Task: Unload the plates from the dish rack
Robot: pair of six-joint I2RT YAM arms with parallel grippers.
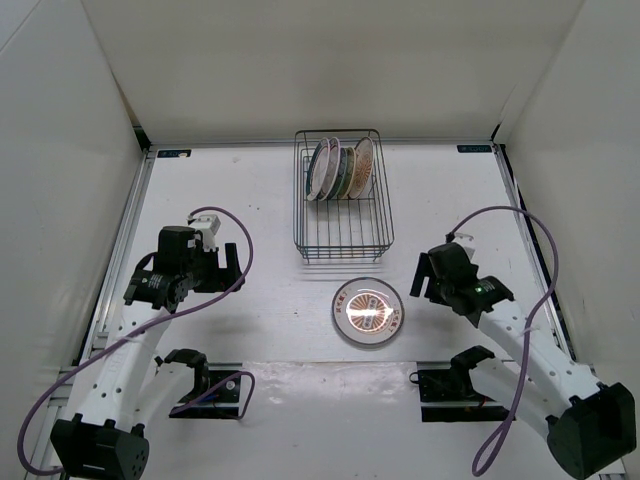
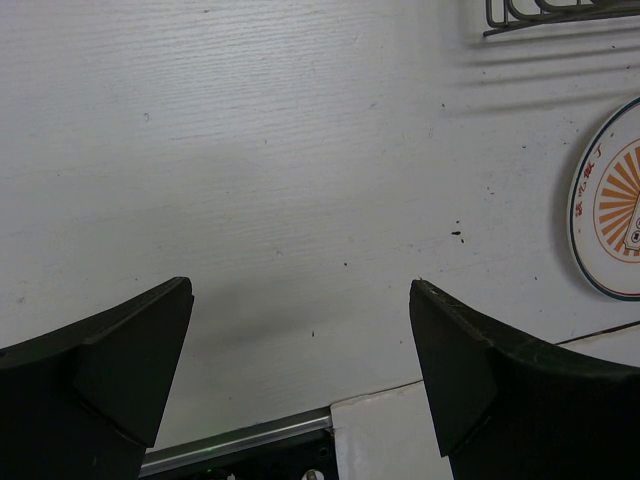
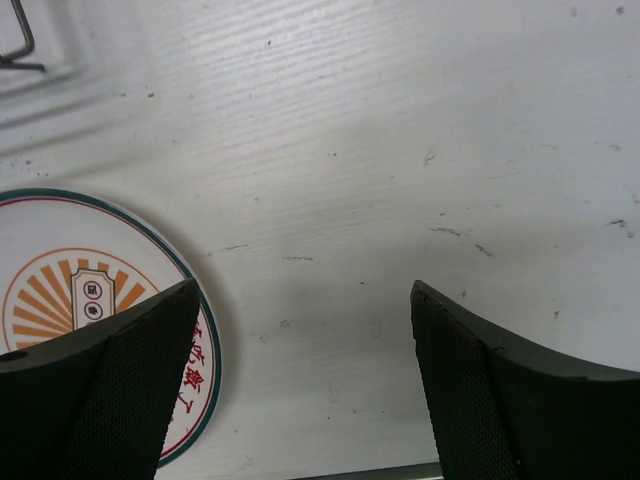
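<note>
Left gripper: jaws wide apart, empty, above bare white table. Right gripper: wide apart, empty. Sunburst plate partly behind its lower-left finger. Plate flat, white, green rim, orange rays, lower centre of top view, just below dish rack. Rack long axis vertical in frame. Remaining plates on edge at its upper end, faces sideways.

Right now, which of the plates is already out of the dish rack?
The sunburst plate, lying flat on the table; the other plates stand on edge inside the dish rack.
</note>
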